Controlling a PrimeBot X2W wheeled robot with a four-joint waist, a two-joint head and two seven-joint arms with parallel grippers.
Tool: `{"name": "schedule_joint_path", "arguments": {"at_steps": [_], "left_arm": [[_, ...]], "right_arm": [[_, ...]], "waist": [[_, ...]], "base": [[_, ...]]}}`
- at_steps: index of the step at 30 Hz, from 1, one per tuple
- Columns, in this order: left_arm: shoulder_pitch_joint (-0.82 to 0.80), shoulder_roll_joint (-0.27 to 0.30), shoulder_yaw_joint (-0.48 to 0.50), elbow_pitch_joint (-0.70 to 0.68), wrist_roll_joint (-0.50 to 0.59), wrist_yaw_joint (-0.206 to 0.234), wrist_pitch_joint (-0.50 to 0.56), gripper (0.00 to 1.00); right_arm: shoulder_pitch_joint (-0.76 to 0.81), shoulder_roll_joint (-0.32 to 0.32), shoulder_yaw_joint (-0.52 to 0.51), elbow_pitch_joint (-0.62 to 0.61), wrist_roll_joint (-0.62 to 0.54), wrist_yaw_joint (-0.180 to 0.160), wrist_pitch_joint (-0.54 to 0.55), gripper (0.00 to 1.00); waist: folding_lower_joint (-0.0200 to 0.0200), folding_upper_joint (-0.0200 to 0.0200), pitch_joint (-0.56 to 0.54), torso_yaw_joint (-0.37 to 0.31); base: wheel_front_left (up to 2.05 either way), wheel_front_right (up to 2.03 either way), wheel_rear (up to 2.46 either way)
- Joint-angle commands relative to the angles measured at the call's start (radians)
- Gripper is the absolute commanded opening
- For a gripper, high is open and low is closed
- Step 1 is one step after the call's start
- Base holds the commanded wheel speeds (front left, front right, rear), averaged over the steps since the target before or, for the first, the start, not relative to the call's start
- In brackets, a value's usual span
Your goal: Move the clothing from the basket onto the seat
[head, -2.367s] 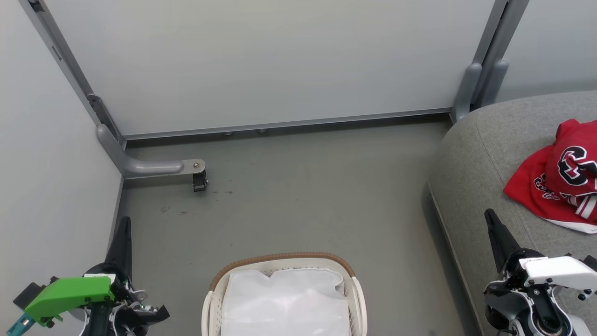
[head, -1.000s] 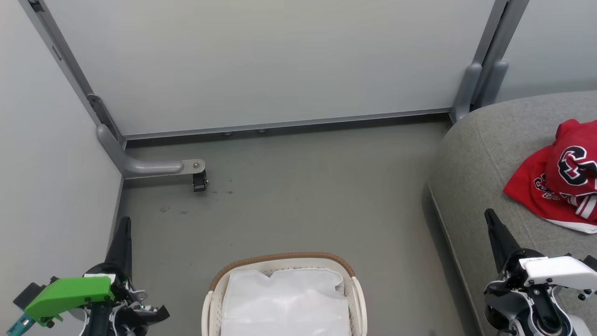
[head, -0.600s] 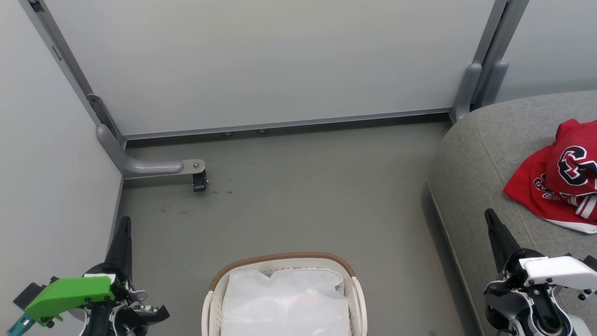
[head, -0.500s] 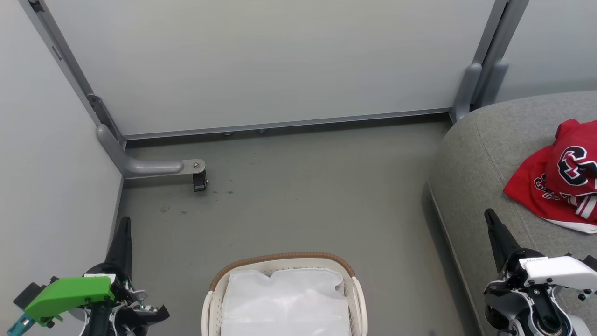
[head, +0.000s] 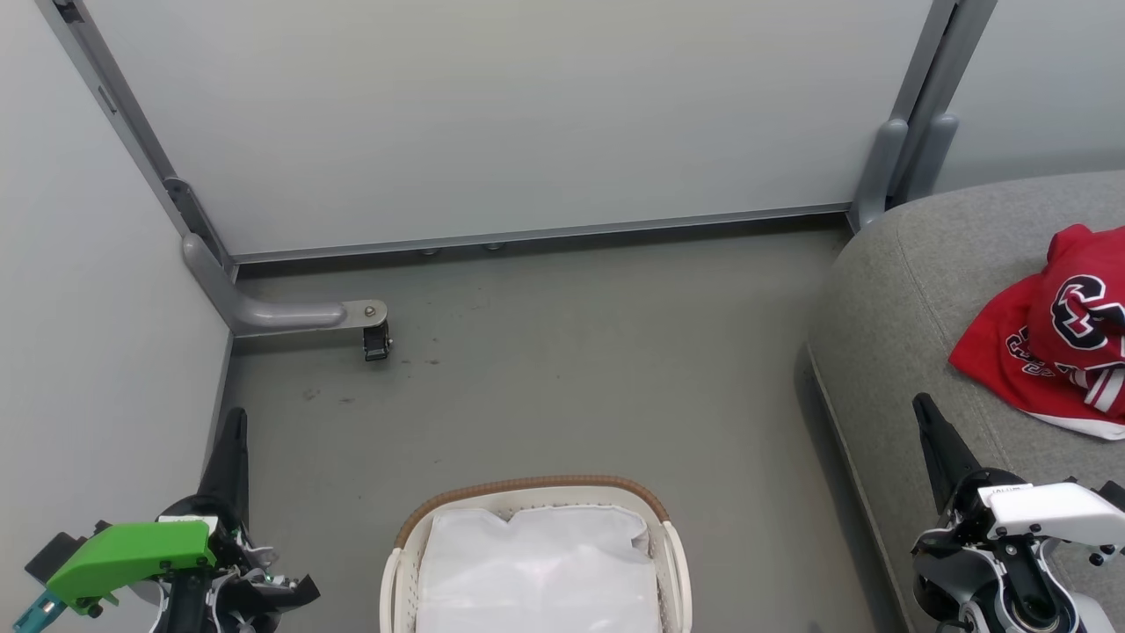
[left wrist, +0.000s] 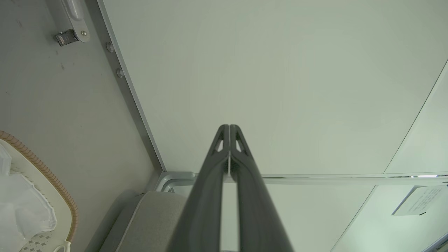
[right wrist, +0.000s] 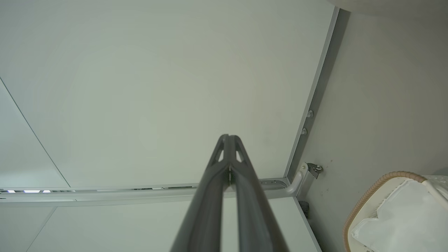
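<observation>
Looking down from the head view: finding the clothing [head: 1050, 347] lying crumpled on the seat [head: 905, 290] at the right edge, red with black-and-white lettering and white trim, well apart from the basket [head: 527, 486]. Finding the basket standing on the grey floor [head: 571, 352] at bottom centre, with its white liner [head: 536, 563] lying inside. Seeing the left gripper [head: 234, 431] pointing up at lower left and the right gripper [head: 930, 422] rising at lower right, in front of the seat's edge, near the clothing but not touching it. Reading each gripper here as a single dark spike.

Turning to the wrist views for the closer detail: showing both pairs of fingers [left wrist: 210, 182] clenched tip to tip, grasping nothing, pointing at the pale wall panel [head: 492, 114]. Catching in the left wrist view the basket's brown rim with a corner of the seat beside it. Catching in the right wrist view the rim, the liner and a caster bracket [right wrist: 313, 168] at the wall's foot.
</observation>
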Motion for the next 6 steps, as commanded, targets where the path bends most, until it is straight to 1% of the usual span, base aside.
{"name": "schedule_joint_path", "arguments": {"at_steps": [1,6], "left_arm": [[-0.011,0.0,0.002,-0.001,-0.003,0.001,0.004,0.0],[-0.011,0.0,0.002,-0.001,-0.003,0.001,0.004,0.0]], "right_arm": [[-0.008,-0.006,-0.002,-0.003,0.004,0.0,0.002,0.0],[-0.008,-0.006,-0.002,-0.003,0.004,0.0,0.002,0.0]], "waist": [[0.0,-0.0001,0.0,0.0],[0.0,-0.0001,0.0,0.0]], "base": [[0.0,0.0,0.0],[0.0,0.0,0.0]]}}
